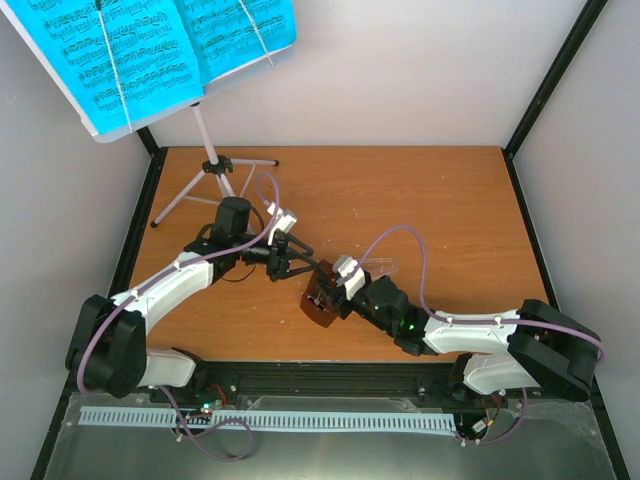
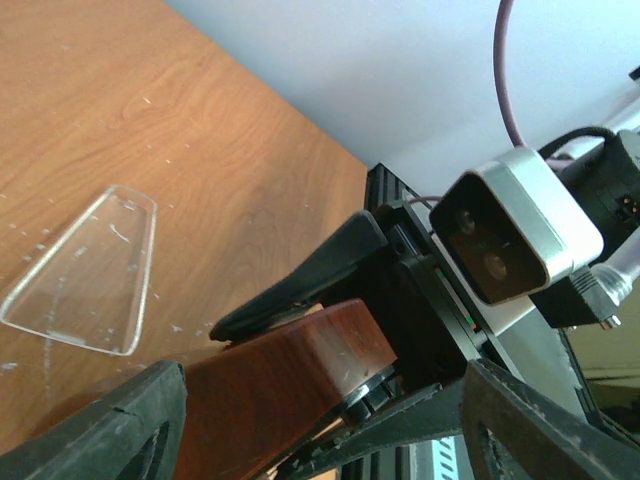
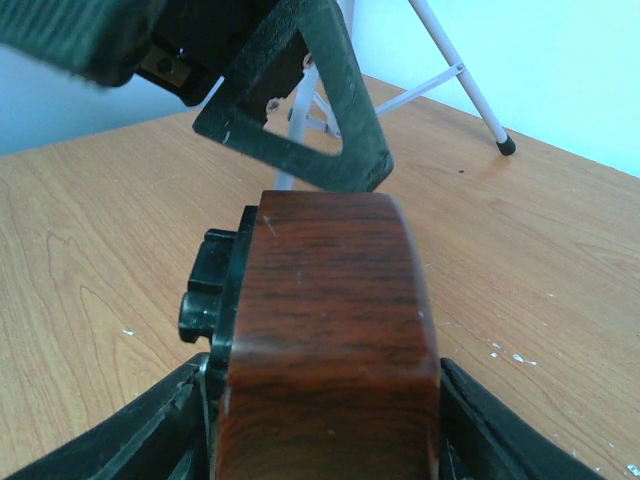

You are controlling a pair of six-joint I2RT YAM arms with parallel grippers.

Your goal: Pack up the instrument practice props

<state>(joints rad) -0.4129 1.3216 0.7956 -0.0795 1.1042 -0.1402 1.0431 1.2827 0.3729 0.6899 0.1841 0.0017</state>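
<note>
Brown metronome point(image 1: 315, 308), mid-table, is clamped by the right gripper point(image 1: 330, 292), presumably steadied for refitting its clear cover point(image 1: 380, 266), seen at 2 o'clock. The left gripper point(image 1: 298, 262) is held agape at 11 o'clock.

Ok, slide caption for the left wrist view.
Clear cover lies on the wooden table beside the brown metronome clamped in the right gripper.

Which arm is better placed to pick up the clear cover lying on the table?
Left. The right tool clamps the metronome, so it is busy. The left tool is open and holds nothing, and the clear cover lies in its camera's view.
</note>
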